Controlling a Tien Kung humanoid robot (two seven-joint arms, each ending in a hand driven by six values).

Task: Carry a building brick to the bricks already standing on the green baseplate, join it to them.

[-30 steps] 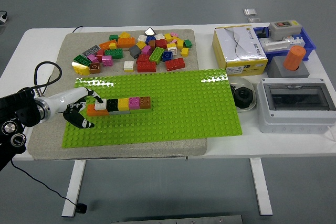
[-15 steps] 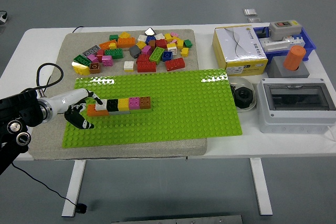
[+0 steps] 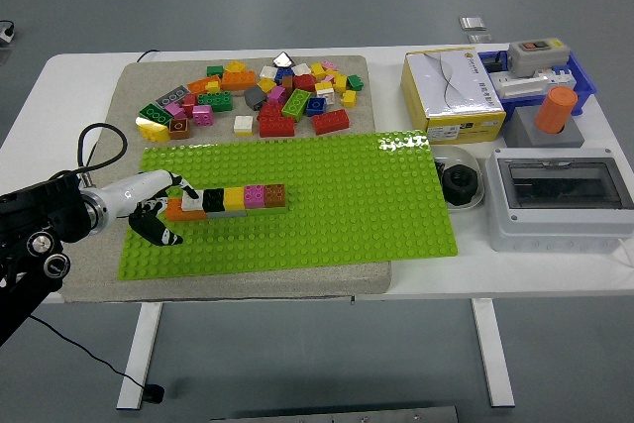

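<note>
A green baseplate (image 3: 327, 195) lies on a grey mat. On its left part stands a row of joined bricks (image 3: 236, 198): orange, white, black, yellow, pink and brown. My left hand (image 3: 164, 211) comes in from the left and sits at the row's left end. Its pale upper fingers (image 3: 158, 183) reach to the white brick (image 3: 190, 197). Its dark lower fingers (image 3: 158, 231) curl in front of the orange brick (image 3: 181, 211). The hand closes on the orange brick, which rests on the plate against the row. The right arm is out of view.
A pile of loose bricks (image 3: 263, 96) lies on the mat behind the baseplate. At the right stand a yellow-white box (image 3: 451, 94), a blue tray with parts (image 3: 543, 71), a black round part (image 3: 458, 183) and a grey switch box (image 3: 557, 197).
My left forearm has shifted a little down and to the right. The hand stays at the row's left end and the bricks have not moved.
</note>
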